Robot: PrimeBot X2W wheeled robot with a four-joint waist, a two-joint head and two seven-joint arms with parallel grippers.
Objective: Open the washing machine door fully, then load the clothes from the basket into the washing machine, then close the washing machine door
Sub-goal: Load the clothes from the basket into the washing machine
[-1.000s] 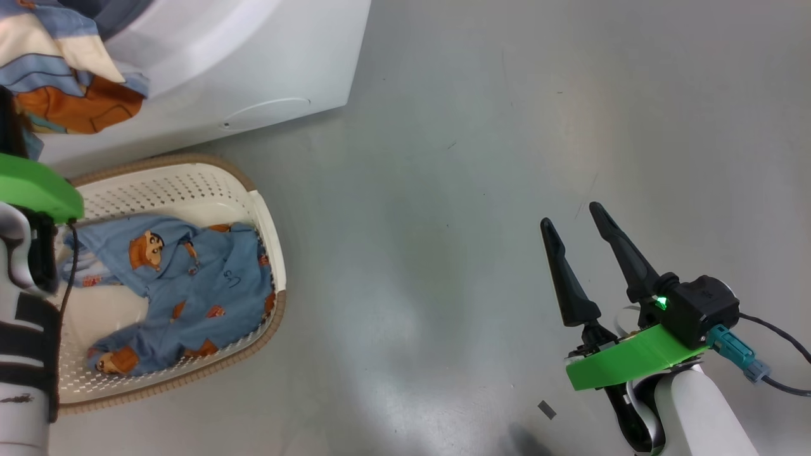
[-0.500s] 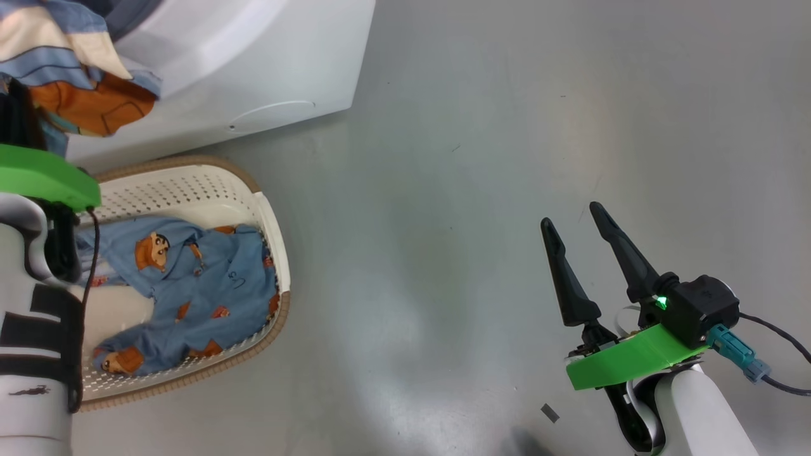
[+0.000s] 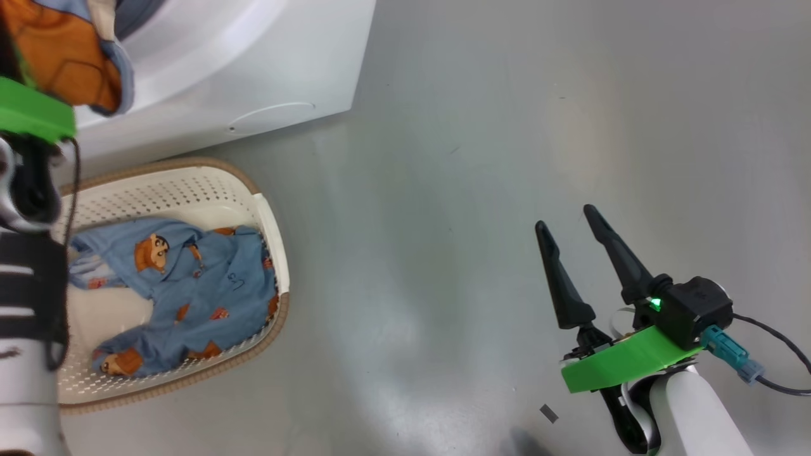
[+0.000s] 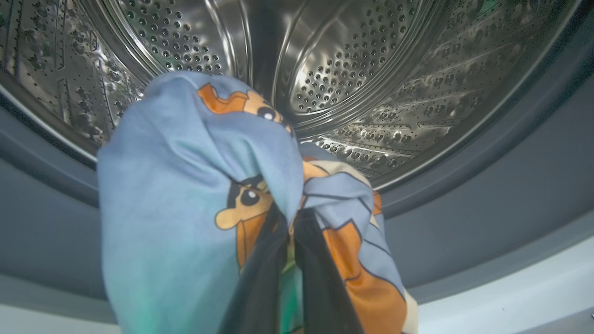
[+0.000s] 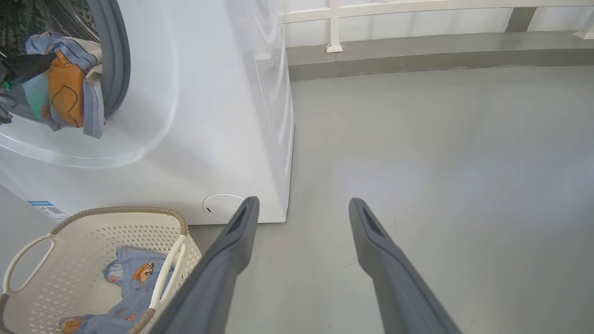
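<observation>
One Garment at the Drum Mouth: Insertion and Release

One light blue fabric garment printed with orange-brown cartoon figures point(image 4: 185, 195) is pinched by the left end effector point(image 4: 291, 220), its two dark fingers pressed together on a fold of cloth. The bundle hangs at the opening of the big white front-loading washing machine point(image 3: 266, 57), before the perforated steel drum point(image 4: 352, 69) and above the grey rubber ring point(image 4: 464, 218). Loading this piece appears to be the step in hand.

Recommended procedure:
1. Carry the bundle well past the ring before release. In the right wrist view a tail of cloth droops over the ring's edge; fabric left there would likely be trapped when the machine is shut.
2. Spread the fingers only over the drum floor, then withdraw straight back so the thin fabric does not drag out.

Surroundings: a second light blue printed garment point(image 3: 203, 285) lies in the small cream-white perforated plastic basket with a brown woven-look rim point(image 3: 269, 215), standing on the grey floor point(image 3: 475, 158) just beside the machine's front. The right end effector point(image 3: 564, 216) hangs spread and empty over bare floor, well apart from the basket. A small dark scrap point(image 3: 549, 413) lies near it. The basket, below the left arm, is the nearest thing to avoid on withdrawal.
</observation>
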